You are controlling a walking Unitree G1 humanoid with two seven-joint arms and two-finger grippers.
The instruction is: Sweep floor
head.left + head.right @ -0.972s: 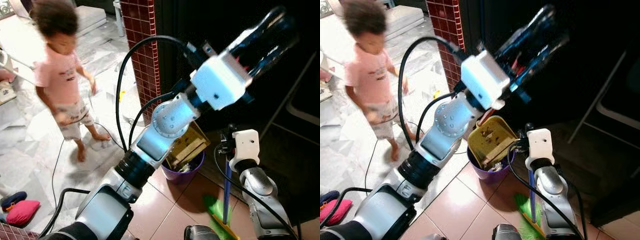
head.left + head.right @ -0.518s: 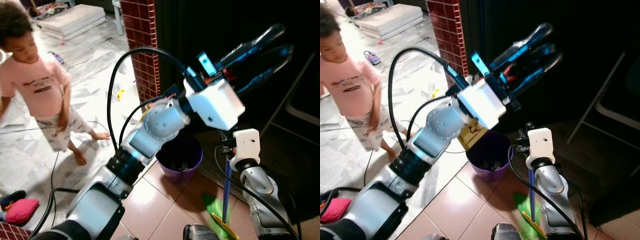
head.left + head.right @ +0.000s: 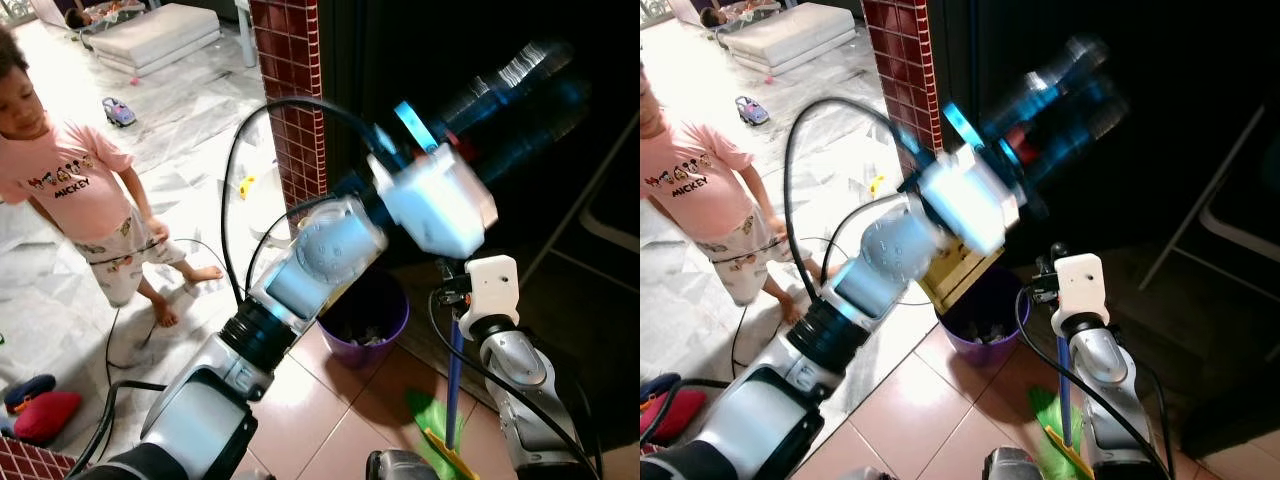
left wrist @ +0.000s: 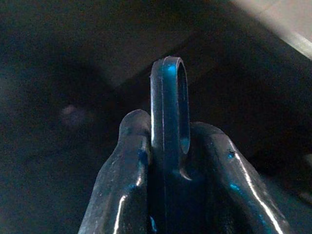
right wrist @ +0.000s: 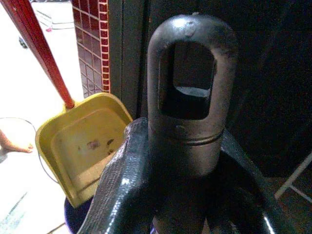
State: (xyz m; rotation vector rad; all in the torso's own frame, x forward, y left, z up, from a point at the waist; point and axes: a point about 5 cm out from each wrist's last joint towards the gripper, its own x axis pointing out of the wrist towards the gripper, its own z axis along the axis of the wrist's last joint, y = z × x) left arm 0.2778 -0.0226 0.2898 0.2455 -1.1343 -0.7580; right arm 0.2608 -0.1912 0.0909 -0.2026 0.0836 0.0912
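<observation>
Right wrist view showed my right gripper (image 5: 187, 161) pinching the broom handle (image 5: 191, 97), its looped black end standing up between the two fingers (image 5: 122, 195). Beyond it, the yellow dustpan (image 5: 83, 146) hung tilted over the purple bin (image 3: 362, 322), its red handle (image 5: 39, 48) running up and away from the bin.

Left wrist view was dark; I saw my left gripper (image 4: 165, 161) pressed onto a thin looped handle end (image 4: 168, 97) rising between its fingers (image 4: 122, 185).

Head views placed the left arm (image 3: 300, 270) raised above the bin, its gripper blurred against the dark doorway. The right arm (image 3: 1095, 370) stood just beside the bin, on the side away from the brick pillar (image 3: 295, 90). The broom's blue shaft ran down from it to green bristles (image 3: 1050, 415) on the tiled floor near the bin.

A child in a pink shirt (image 3: 70, 185) stood on the marble floor (image 3: 190, 120), well apart from the bin, beyond the pillar. A black cable (image 3: 240, 180) looped over the left arm.
</observation>
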